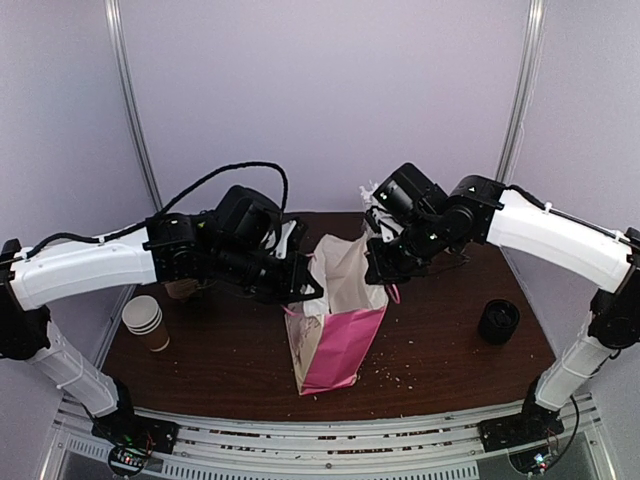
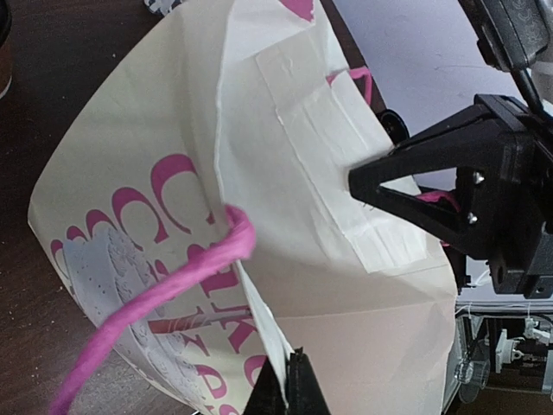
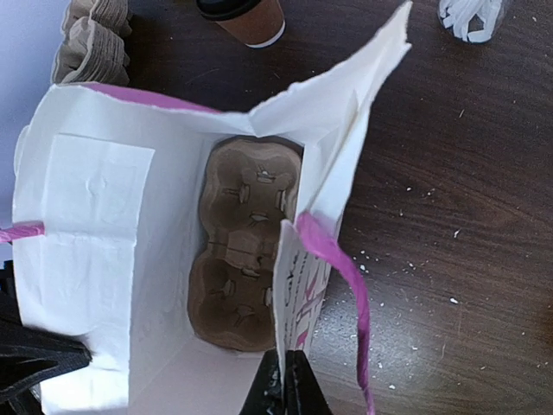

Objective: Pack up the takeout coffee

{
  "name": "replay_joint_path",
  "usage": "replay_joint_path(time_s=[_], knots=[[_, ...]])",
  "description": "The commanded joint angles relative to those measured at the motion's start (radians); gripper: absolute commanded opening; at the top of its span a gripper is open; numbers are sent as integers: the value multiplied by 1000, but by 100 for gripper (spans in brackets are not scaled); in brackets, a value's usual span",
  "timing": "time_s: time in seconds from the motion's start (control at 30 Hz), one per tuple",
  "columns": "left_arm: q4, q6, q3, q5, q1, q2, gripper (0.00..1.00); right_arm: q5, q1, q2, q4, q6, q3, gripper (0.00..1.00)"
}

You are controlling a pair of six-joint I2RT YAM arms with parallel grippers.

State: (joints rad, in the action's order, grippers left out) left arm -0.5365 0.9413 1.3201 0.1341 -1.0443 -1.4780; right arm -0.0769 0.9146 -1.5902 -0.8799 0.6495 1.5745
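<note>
The takeout coffee (image 3: 248, 15), a brown cup with a black lid, stands on the table beyond the bag in the right wrist view. A white and pink paper bag (image 1: 335, 345) stands upright mid-table with its mouth held wide. My left gripper (image 2: 290, 380) is shut on the bag's left rim. My right gripper (image 3: 284, 385) is shut on the opposite rim, beside a pink handle (image 3: 346, 277). A brown pulp cup carrier (image 3: 246, 246) lies flat in the bag's bottom with nothing in its wells. From above, both grippers (image 1: 305, 290) (image 1: 378, 268) flank the bag's mouth.
A stack of lidless brown cups (image 1: 146, 322) stands at the left. A black cylinder of lids (image 1: 498, 321) sits at the right. More pulp carriers (image 3: 91, 39) and a white plastic bundle (image 3: 471, 17) lie behind the bag. Crumbs dot the dark table (image 1: 440, 360).
</note>
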Motion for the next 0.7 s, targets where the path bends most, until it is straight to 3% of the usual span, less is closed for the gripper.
replay_joint_path(time_s=[0.0,0.07,0.13,0.4,0.43,0.67], knots=[[23,-29,39,-14,-2,6,0,-36,6,27,18,-6,67,16],[5,-41,56,-30,-2,3,0,-47,5,40,18,-8,92,37],[-7,-47,67,-40,-2,0,0,-51,7,54,11,-6,108,53],[-39,-75,91,-48,-1,-20,0,12,5,112,-69,-28,166,96],[-49,-82,98,-51,-2,-23,0,8,4,121,-72,-29,180,100],[-127,-173,174,-80,0,-41,0,-13,-23,211,-29,-22,256,100]])
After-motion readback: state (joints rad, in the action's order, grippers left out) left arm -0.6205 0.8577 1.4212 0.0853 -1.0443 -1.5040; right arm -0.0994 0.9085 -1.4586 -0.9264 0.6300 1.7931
